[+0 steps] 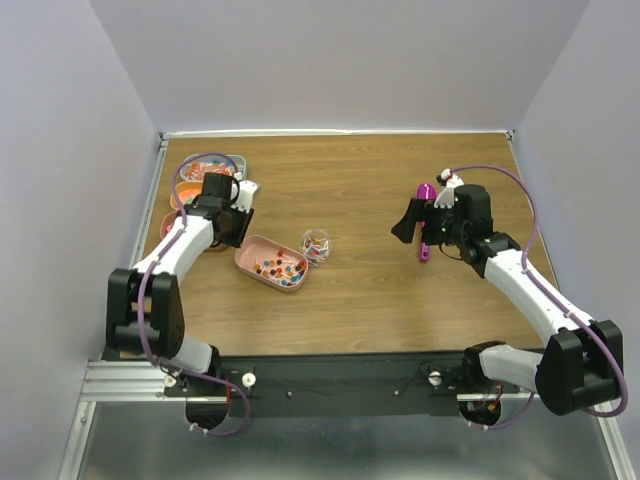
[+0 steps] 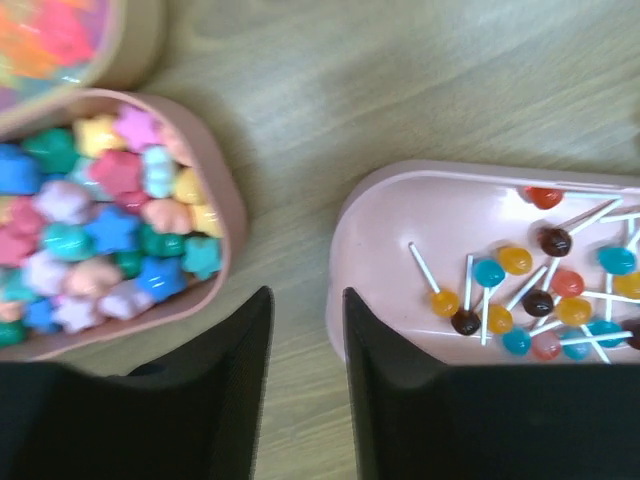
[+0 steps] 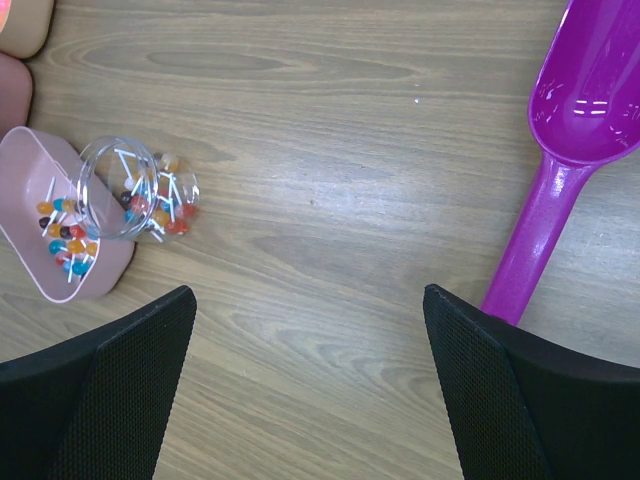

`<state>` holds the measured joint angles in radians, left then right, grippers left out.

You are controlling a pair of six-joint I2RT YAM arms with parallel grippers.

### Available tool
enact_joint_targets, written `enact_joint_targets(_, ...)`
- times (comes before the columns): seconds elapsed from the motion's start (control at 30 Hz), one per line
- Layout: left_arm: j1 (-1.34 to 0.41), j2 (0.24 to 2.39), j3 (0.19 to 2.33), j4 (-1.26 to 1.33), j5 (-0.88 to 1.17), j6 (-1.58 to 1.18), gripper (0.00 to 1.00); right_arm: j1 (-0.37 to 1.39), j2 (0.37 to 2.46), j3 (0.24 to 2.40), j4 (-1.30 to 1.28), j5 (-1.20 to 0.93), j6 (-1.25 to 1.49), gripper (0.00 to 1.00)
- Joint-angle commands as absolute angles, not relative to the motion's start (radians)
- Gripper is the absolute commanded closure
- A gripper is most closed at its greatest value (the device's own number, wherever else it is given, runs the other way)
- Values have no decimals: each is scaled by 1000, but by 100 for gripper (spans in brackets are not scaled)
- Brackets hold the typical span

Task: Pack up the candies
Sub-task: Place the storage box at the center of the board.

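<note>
The left gripper [image 2: 306,310] is hanging low over the table [image 3: 330,120] with its jaws a little apart, a narrow gap showing bare wood between them, and it is holding nothing. To one side of it a pink tray [image 2: 232,230] is sitting full of star candies [image 2: 110,230] in blue, pink, teal and yellow. To the other side a second pink tray [image 2: 400,210] is holding lollipops [image 2: 540,290] on white sticks, bunched at one end. A third tray [image 2: 140,40] of bright candies is lying just beyond the star tray. A clear jar [image 3: 135,190] is standing upright against the lollipop tray with a few lollipops inside. The right gripper [image 3: 308,300] is hovering well apart from these with its jaws spread wide and empty, and a magenta scoop [image 3: 560,150] is lying on the table just beside it.
</note>
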<state>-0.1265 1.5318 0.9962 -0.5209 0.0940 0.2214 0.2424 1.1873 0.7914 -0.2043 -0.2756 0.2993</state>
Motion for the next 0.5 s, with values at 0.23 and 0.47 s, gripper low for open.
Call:
enact_joint_targets(0.23, -291, 1400, 983, -456, 61, -113, 47, 249, 1193, 776, -187, -270, 302, 0)
enact_joint_targets(0.47, -290, 1512, 979, -422, 66, -221, 50, 247, 1186, 772, -187, -265, 299, 0)
